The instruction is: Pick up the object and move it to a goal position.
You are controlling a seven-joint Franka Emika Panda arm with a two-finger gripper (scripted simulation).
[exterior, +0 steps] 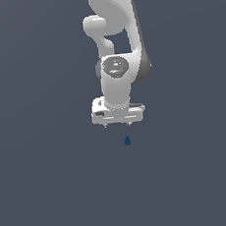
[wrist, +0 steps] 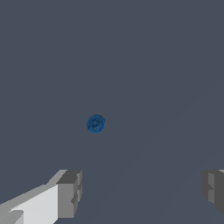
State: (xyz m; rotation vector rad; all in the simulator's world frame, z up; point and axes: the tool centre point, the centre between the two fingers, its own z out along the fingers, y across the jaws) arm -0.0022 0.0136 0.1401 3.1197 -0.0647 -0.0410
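The object point(exterior: 128, 141) is a tiny dark blue item on the grey ground, seen in the exterior view just below the white gripper point(exterior: 117, 125) and slightly toward that view's right. In the wrist view the object point(wrist: 96, 124) appears as a small blue round shape seen from above, apart from the gripper's fingers point(wrist: 70, 194). The gripper point(wrist: 141, 192) is open and empty, its two fingers spread wide, and it hangs above the ground with the object ahead of the gap, not between the fingers.
A plain dark grey ground point(exterior: 54, 190) fills both views. The white robot arm point(exterior: 115, 45) rises above the gripper in the exterior view. No goal marker shows.
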